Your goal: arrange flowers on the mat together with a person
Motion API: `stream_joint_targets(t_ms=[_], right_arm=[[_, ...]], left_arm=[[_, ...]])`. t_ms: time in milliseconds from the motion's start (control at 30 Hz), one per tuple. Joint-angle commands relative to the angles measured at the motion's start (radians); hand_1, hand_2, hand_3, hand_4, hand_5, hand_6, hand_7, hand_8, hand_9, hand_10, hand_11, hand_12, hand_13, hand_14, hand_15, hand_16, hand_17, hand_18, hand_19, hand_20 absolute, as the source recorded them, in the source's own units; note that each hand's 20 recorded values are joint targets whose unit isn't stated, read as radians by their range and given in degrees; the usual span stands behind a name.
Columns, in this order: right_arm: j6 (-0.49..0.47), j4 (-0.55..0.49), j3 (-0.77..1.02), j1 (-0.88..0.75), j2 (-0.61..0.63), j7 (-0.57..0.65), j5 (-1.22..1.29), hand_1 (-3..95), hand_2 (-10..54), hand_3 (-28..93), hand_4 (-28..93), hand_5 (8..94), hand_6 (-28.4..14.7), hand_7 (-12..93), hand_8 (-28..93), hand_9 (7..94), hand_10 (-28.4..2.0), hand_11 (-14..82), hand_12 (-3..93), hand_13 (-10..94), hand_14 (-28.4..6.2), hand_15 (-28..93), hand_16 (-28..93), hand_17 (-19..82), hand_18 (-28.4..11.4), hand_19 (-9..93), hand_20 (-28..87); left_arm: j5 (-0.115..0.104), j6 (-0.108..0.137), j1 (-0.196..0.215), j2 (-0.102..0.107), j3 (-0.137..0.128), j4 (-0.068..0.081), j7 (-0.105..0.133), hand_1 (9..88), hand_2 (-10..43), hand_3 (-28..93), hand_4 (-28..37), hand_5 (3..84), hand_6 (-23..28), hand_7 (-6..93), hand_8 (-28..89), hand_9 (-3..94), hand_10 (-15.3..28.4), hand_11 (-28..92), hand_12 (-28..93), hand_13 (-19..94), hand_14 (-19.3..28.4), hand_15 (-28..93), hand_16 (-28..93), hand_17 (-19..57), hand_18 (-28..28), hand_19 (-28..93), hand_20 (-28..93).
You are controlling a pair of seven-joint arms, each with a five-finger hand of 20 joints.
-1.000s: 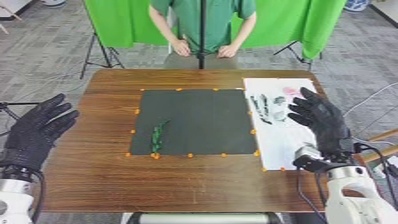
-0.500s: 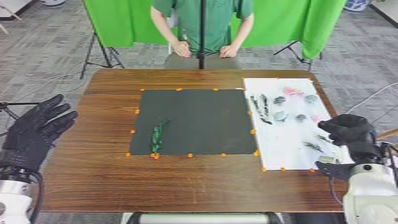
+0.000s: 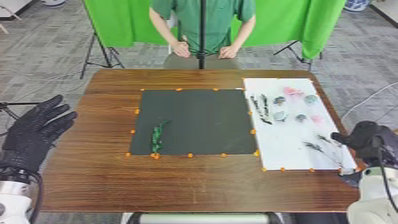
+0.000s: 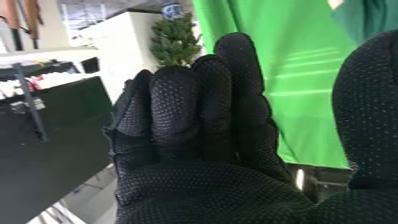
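In the head view my right hand (image 3: 369,142) is at the right edge of the white sheet (image 3: 306,100), beside the dark sprigs (image 3: 314,146) at its near end. The right wrist view has my right hand (image 4: 200,130) with fingers curled together, holding nothing. My left hand (image 3: 34,127) stands open just beyond the table's left edge. On the dark mat (image 3: 200,115) one green leafy stem (image 3: 157,137) lies at the left. The sheet also bears a pink flower (image 3: 292,91), dark stems (image 3: 264,110) and several pale green and pink blooms (image 3: 280,116).
Orange markers edge the mat and sheet on the brown wooden table (image 3: 213,182). Across the table a person in green sits with both hands near the far edge. A thin dark pole (image 3: 202,35) rises behind that edge.
My right hand has moved from above the sheet towards the near right, uncovering the flowers and sprigs. My left hand and the stem on the mat have not moved.
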Motion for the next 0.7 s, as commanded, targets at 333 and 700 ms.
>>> stream_joint_targets(t_ms=[333, 700], right_arm=[[-0.057, 0.081, -0.047, 0.015, -0.029, 0.026, 0.009, 31.6, -9.5, 73, -28, 56.4, -2.4, 65, -20, 57.5, -14.2, 66.7, 43.1, 51, -15.5, 84, 32, 27, -19.6, 85, 47], [-0.059, 0.13, -0.084, 0.038, -0.031, 0.015, -0.017, 53.4, -9.5, 49, -28, 59.9, 1.1, 66, 14, 65.7, -12.1, 67.0, 43.7, 58, -12.9, 83, 34, 34, -18.9, 90, 45]], left_arm=[[-0.005, 0.011, 0.016, -0.009, 0.0, -0.002, 0.002, 26.8, -1.7, 68, -20.8, 37.5, 4.4, 16.9, -7, 32.7, 13.1, 21, 17, 31, 15.8, 25, 3, -4.0, 21.4, 38, 12], [-0.005, 0.008, 0.014, -0.009, 0.0, 0.0, 0.0, 26.8, -1.7, 68, -21.0, 37.4, 4.4, 16.8, -7, 32.7, 13.2, 21, 17, 31, 15.8, 25, 3, -4.1, 21.5, 38, 12]])
